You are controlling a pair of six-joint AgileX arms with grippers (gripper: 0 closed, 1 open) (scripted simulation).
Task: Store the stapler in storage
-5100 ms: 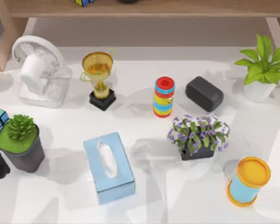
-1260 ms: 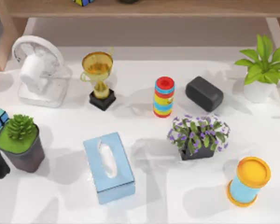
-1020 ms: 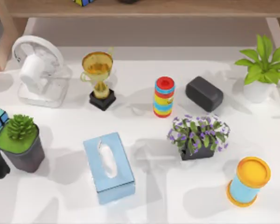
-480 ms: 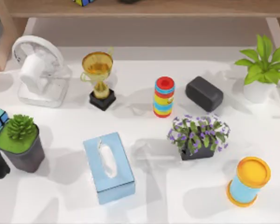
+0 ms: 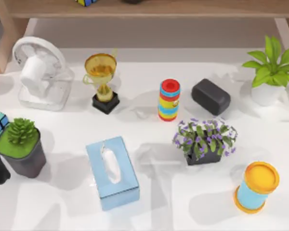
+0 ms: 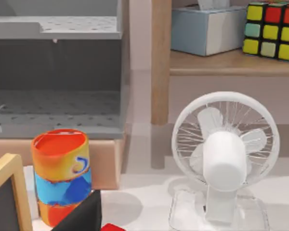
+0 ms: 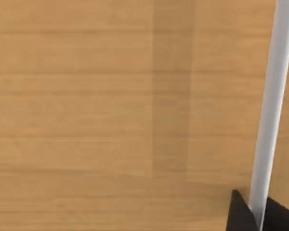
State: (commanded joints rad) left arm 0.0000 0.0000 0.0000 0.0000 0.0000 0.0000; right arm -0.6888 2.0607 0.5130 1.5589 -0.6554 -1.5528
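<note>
A small sliver of glossy red, which looks like the stapler (image 6: 113, 227), shows at the lower edge of the left wrist view. A dark wedge (image 6: 82, 216) lies right beside it, and I cannot tell what that wedge is. Behind them stands a grey storage unit (image 6: 53, 29) with perforated shelves on a tan base. The right wrist view faces a wooden panel (image 7: 111, 96) with a white bar (image 7: 272, 106) at close range.
On the table are a white fan (image 5: 38, 72), gold trophy (image 5: 102, 82), striped ring stack (image 5: 169, 99), dark grey block (image 5: 211, 96), purple flower pot (image 5: 204, 142), blue tissue box (image 5: 111, 172), blue-and-yellow cylinder (image 5: 256, 186), succulent pot (image 5: 21, 147) and leafy plant (image 5: 272, 72). A wooden shelf (image 5: 144, 8) runs along the back.
No object on the table has moved. Only the faint shadows in the middle of the table shift slightly.
</note>
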